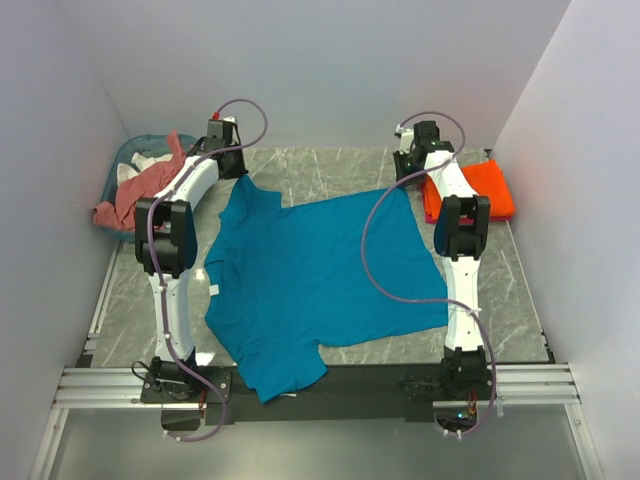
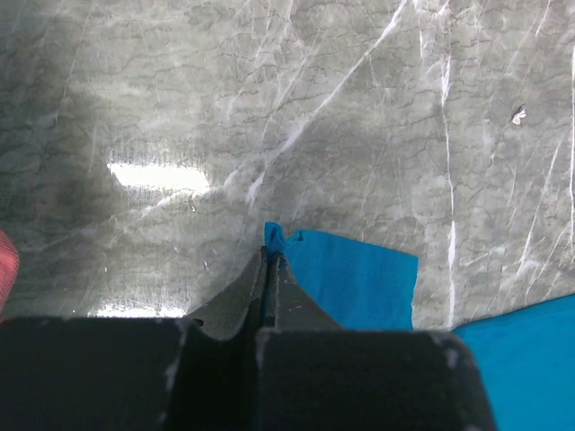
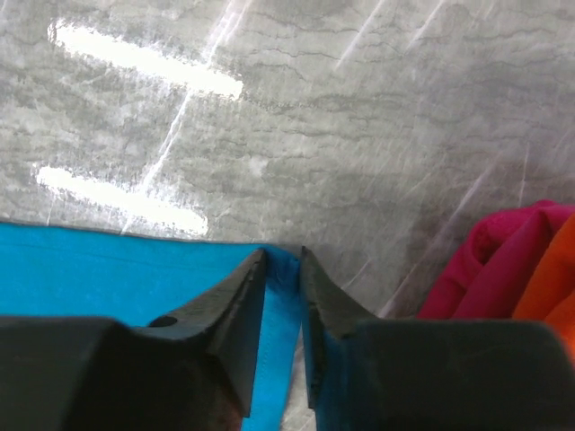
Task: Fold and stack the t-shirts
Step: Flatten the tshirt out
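Teal-blue t-shirt (image 1: pixel 320 275): lay spread nearly flat across the middle of the top view, neck toward the left of the frame and hem toward the right; one sleeve hung over the near edge of the table at lower centre.
Neck tag (image 1: pixel 213 290): showed as a small white patch at the shirt's left edge.
Left gripper (image 1: pixel 232 160): sat at the upper left of the top view, at the shirt's far sleeve. In the left wrist view its fingers (image 2: pixel 260 287) were pressed together, pinching a corner of the teal-blue t-shirt (image 2: pixel 359 278).
Right gripper (image 1: pixel 408 172): sat at the upper right of the top view, at the far hem corner. In the right wrist view the fingers (image 3: pixel 238 305) were drawn in to a narrow slit, with the corner of the teal-blue t-shirt (image 3: pixel 108 269) caught at their tips.
Orange t-shirt (image 1: pixel 480 188): lay folded at the far right of the table, just beside the right gripper.
Magenta cloth (image 3: pixel 503 260): lay against the orange t-shirt (image 3: pixel 557 278) at the right edge of the right wrist view.
Salmon-pink t-shirt (image 1: pixel 135 195): was bunched and draped over the basket's edge at upper left.
Basket (image 1: pixel 122 162): teal plastic, stood at the far left.
Table (image 1: pixel 330 165): had a grey, marble-patterned top.
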